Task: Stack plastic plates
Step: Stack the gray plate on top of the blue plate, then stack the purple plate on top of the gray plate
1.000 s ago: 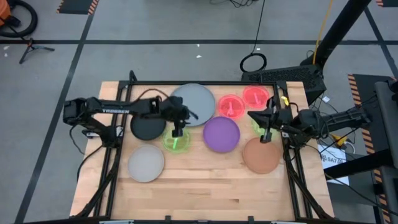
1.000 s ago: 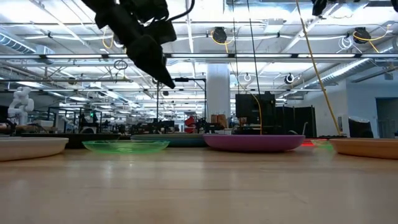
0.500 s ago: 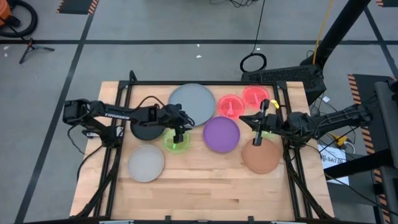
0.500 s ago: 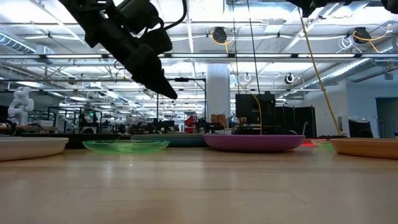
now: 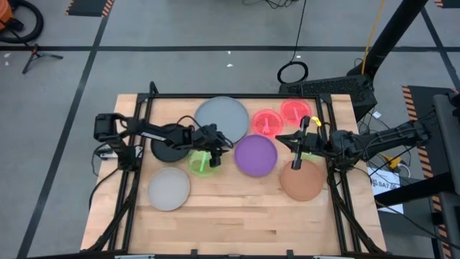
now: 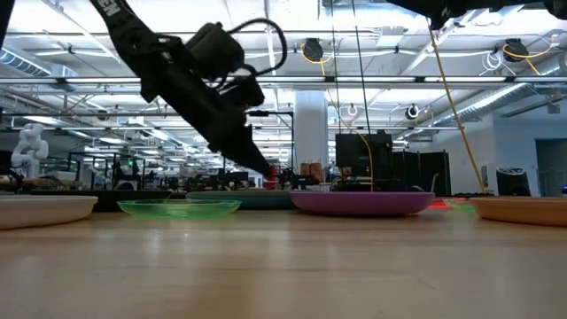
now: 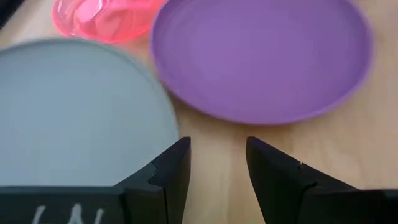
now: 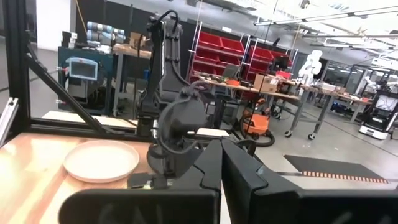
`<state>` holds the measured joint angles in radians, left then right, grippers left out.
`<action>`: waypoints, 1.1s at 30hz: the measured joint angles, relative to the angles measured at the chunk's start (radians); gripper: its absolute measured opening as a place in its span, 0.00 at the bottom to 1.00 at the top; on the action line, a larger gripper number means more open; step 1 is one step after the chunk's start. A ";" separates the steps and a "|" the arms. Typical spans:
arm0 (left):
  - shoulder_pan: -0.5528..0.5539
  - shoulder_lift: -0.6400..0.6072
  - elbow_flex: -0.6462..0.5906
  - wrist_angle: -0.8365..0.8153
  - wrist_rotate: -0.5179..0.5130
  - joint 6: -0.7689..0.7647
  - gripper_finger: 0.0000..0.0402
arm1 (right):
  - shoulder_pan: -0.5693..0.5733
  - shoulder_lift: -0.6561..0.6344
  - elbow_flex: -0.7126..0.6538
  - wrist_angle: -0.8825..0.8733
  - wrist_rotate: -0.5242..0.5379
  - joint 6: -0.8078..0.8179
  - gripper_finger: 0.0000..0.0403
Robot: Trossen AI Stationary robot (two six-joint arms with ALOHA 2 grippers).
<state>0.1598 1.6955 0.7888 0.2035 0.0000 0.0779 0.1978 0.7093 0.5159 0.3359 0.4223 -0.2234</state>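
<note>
Plates lying spread singly across bench [image 5: 237,205], none stacked yet. Left claw [image 5: 228,144] reaching low at frame centre, fingers apart with narrow gap, nosing between grey plate [image 5: 224,119] and purple plate [image 5: 256,155], green plate [image 5: 203,162] just beneath arm; likely lining up on purple rim. Right claw [image 5: 297,152] hanging above brown plate [image 5: 302,181] at right, fingers pressed together, empty, seemingly waiting. Bench pale wood, black frame. Beyond: open workshop, red bins, other rigs.
</note>
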 joint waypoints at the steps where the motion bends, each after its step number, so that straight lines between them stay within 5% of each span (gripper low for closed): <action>1: 0.004 0.005 0.000 0.002 -0.001 -0.001 0.40 | -0.001 0.000 0.000 -0.004 0.002 0.000 0.00; 8: 0.021 0.024 0.001 -0.022 -0.012 0.006 0.40 | -0.002 0.000 0.000 -0.055 0.080 0.010 0.00; 13: 0.038 0.035 0.001 -0.022 -0.109 0.054 0.40 | -0.002 0.000 0.000 -0.070 0.082 0.028 0.00; 33: 0.045 -0.001 0.001 -0.069 -0.151 0.048 0.40 | -0.002 0.000 0.000 -0.087 0.083 0.051 0.00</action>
<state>0.2053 1.6946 0.7895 0.1347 -0.1513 0.1257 0.1959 0.7097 0.5159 0.2485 0.5049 -0.1722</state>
